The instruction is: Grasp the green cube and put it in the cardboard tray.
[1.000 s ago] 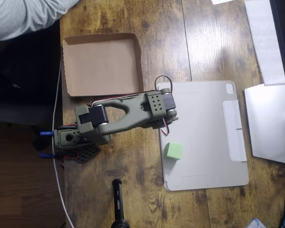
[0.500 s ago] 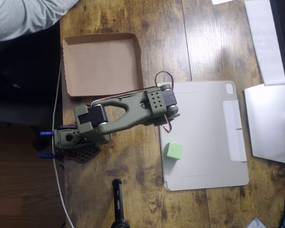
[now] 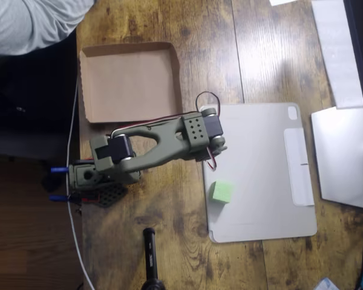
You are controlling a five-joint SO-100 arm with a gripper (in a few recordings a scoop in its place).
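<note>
Overhead, item by item. Writing: white lettering runs along the black cylindrical object (image 3: 149, 257) at the bottom edge, too small to read; no other labels legible.

Olive-green arm (image 3: 151, 142): base at the table's left edge beside a black perforated mount (image 3: 106, 194), links folded and reaching rightward, the wrist block ending at the upper left corner of the tablet cover. Red and black wires loop off the wrist. Gripper (image 3: 213, 148): tucked under the wrist housing; how far the jaws stand apart cannot be told, and nothing is seen held.

Green cube (image 3: 221, 191): lying on the grey-beige tablet cover (image 3: 263, 175), near its left edge, below the wrist and apart from it.

Cardboard tray (image 3: 88, 81): brown, shallow, on the wooden table (image 3: 254, 54) above the arm, its lower right corner near the arm's upper link; bottom bare.

Other: a grey sleeve (image 3: 24, 21) at top left; white cable (image 3: 72, 151) down the table's left edge; pale flat items at the right edge.
</note>
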